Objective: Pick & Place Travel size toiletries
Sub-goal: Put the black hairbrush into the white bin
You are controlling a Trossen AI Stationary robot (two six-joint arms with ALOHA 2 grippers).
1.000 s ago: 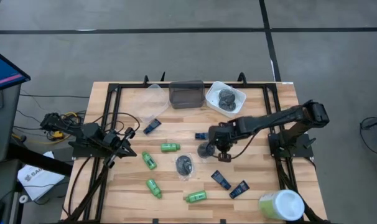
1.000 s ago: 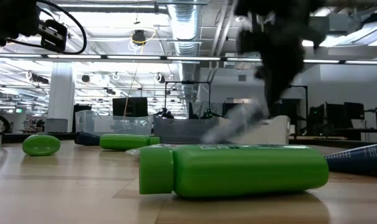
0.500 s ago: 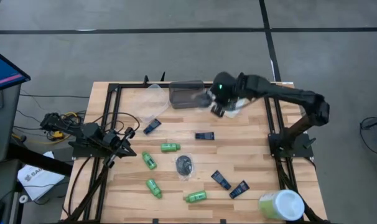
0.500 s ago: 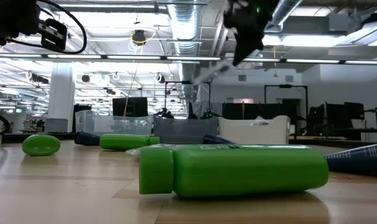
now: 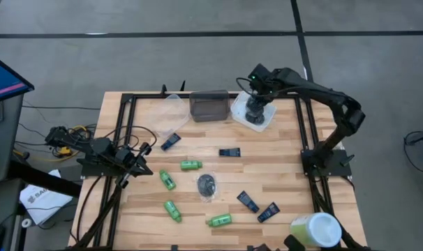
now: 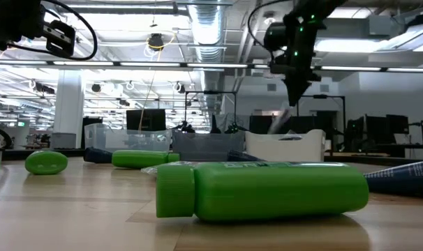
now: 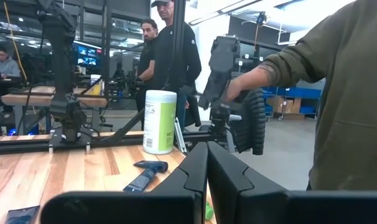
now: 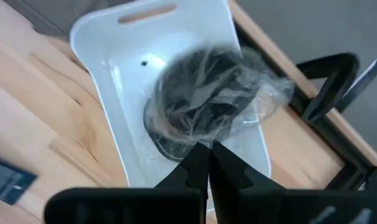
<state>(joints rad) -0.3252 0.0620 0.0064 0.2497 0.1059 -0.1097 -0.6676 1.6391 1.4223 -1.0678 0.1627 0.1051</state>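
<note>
My right end effector (image 5: 254, 106) is over the white tub (image 5: 239, 103) at the far edge of the surface (image 5: 288, 167), toward its right corner. Its fingers (image 8: 201, 163) are clenched together on the clear wrapping of a dark grey round lump (image 8: 201, 106), which hangs well above the tub floor; whether the wrap touches the tub cannot be settled from the wrist view. A dark tub (image 5: 209, 105) stands just beside the white tub, and a clear tub (image 5: 166, 111) lies beyond that.

My left end effector (image 5: 146, 169) rests near the left edge, fingers (image 7: 195, 174) pressed together with nothing between them.

The remaining toiletries lie scattered on the surface: a second grey lump (image 5: 207, 185) in the middle, four green bottles (image 5: 191, 165) toward the left and near side, and four dark blue sachets (image 5: 229, 152) spread from near the clear tub to the near right. A big pale green-and-white cylinder (image 5: 315, 230) stands at the near right corner. People (image 7: 176, 56) stand in the room beyond.
</note>
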